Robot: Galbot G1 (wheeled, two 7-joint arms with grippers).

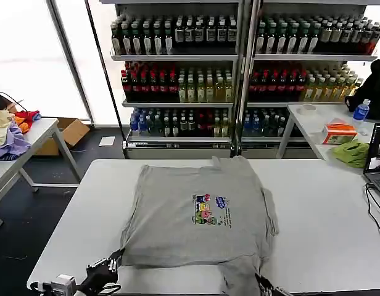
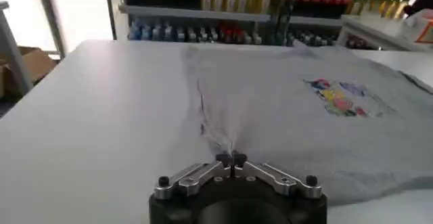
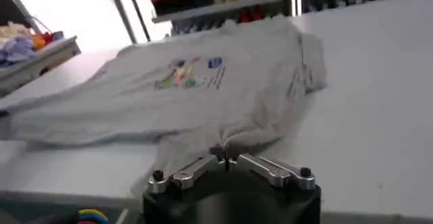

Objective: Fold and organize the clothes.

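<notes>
A light grey short-sleeved shirt point(image 1: 177, 228) lies spread on the white table point(image 1: 326, 216), its multicoloured chest print point(image 1: 210, 209) facing up. My left gripper point(image 1: 111, 266) is at the shirt's near left corner. In the left wrist view that gripper point(image 2: 231, 158) is shut on a pinch of the shirt point(image 2: 291, 103), and the cloth puckers toward the jaws. My right gripper point(image 1: 264, 285) is at the near right shoulder, by the table's front edge. In the right wrist view it point(image 3: 223, 156) is shut on a fold of the shirt point(image 3: 203, 90).
Shelves of bottles point(image 1: 190, 68) stand behind the table. A side table at the left holds coloured garments point(image 1: 11, 135); a cardboard box point(image 1: 70, 131) sits on the floor beside it. At the right are a laptop point(image 1: 378, 161), a lime-green cloth point(image 1: 352, 152) and an orange box point(image 1: 340, 131).
</notes>
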